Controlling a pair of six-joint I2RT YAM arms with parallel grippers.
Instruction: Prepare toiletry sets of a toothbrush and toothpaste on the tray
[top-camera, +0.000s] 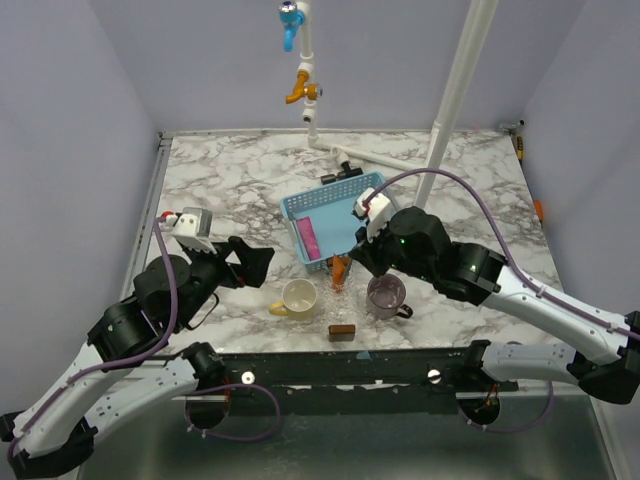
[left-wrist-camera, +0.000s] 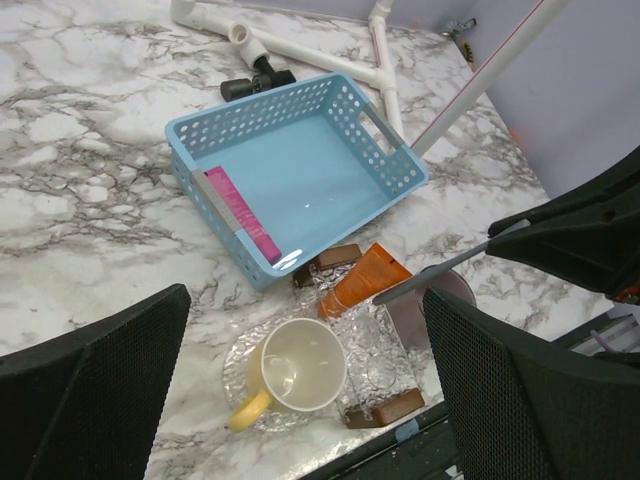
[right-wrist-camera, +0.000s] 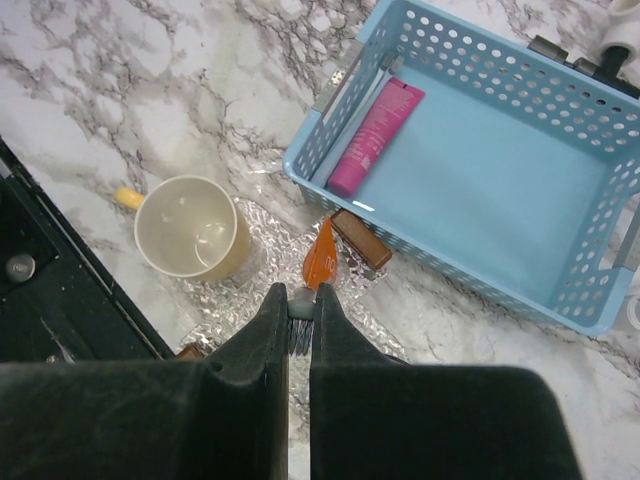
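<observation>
We see the right fingers (right-wrist-camera: 283, 325) closed tight on the toothbrush (left-wrist-camera: 430, 276), its tip near the toothpaste (left-wrist-camera: 365, 280) lying on the clear tray (left-wrist-camera: 385, 350). The left fingers (top-camera: 258, 266) stand wide open, holding nothing.

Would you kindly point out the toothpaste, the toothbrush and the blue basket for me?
toothpaste (left-wrist-camera: 365, 280), left wrist view, middle of the orange tube.
toothbrush (left-wrist-camera: 440, 267), left wrist view, mid handle.
blue basket (left-wrist-camera: 330, 185), left wrist view, bare floor.
</observation>
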